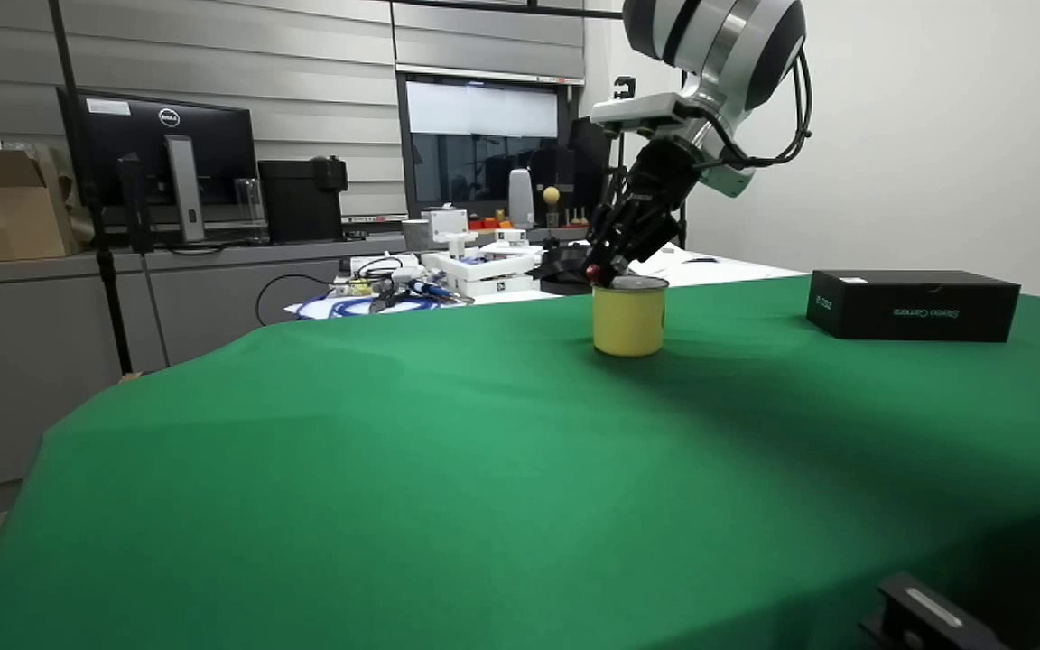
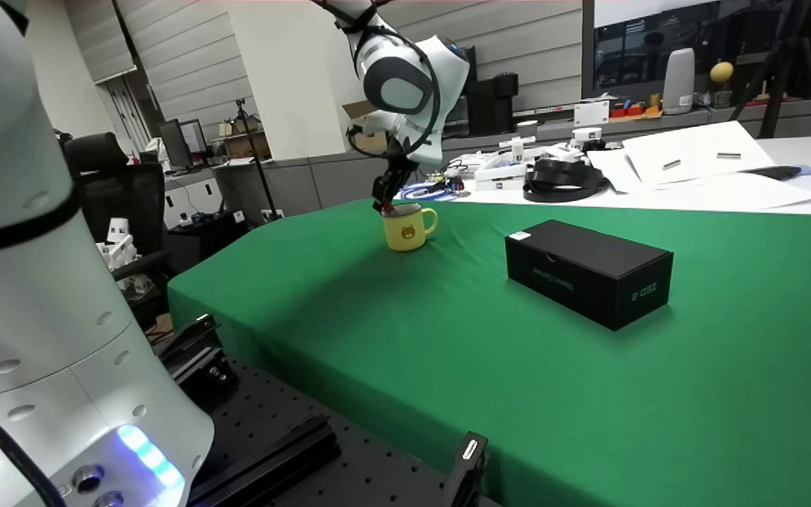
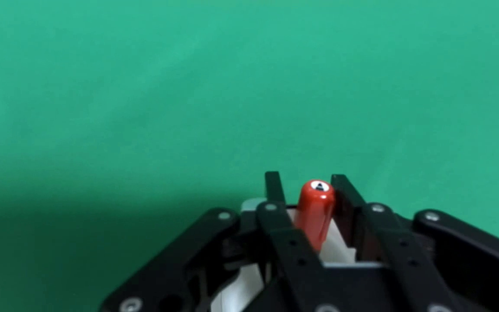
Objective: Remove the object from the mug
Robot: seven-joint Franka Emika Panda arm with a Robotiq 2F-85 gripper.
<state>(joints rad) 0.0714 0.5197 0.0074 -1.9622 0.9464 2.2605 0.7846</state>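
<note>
In an exterior view, a yellow bear-print mug (image 2: 404, 229) stands upright on a green-covered table (image 2: 462, 338); a red marker (image 3: 315, 213) pokes up at its rim. The wrist view shows the claw (image 3: 306, 177) parted around the marker, a gap visible on one side. Closing off-centre could push the marker against the rim; a slanted pull could drag or tip the mug; a shallow grip could let the marker slip

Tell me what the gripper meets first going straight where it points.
Likely the yellow mug, at its rim: the gripper points down there, straddling the red object. Depth is unclear; if it clears the rim, next is the green cloth.
</note>
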